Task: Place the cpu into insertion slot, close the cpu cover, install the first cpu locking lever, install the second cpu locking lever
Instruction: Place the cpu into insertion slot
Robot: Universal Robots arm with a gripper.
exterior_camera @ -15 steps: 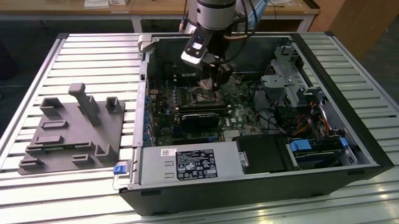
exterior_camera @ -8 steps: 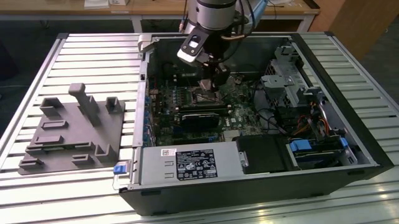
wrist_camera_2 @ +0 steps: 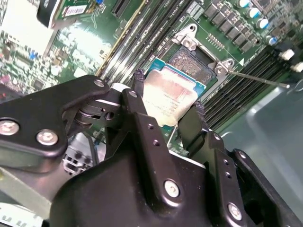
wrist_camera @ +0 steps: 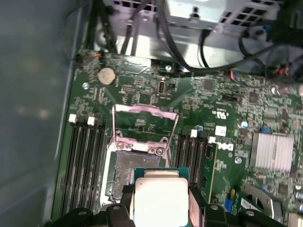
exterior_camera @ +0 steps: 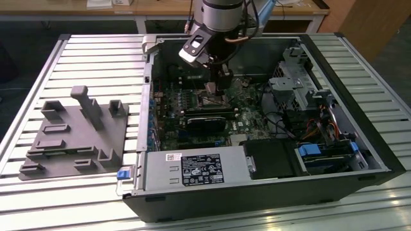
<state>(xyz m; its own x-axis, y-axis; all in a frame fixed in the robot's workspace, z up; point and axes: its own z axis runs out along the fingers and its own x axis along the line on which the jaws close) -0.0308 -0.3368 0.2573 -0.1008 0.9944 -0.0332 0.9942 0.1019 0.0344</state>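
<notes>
Gripper [wrist_camera_2: 168, 93] is clamped on the cpu [wrist_camera: 161, 201], fingers [wrist_camera_2: 139, 97] pinching two opposite edges. The chip hangs just over the open insertion slot [wrist_camera: 135, 168]. Beyond the fingertips, the cpu cover [wrist_camera: 144, 109] stands flipped up.

Exterior view high, looking down into open computer case [exterior_camera: 257, 204]. Both wrist views close over motherboard [wrist_camera: 213, 94], sharing insertion slot [wrist_camera: 124, 171], cpu [wrist_camera: 161, 201].
</notes>
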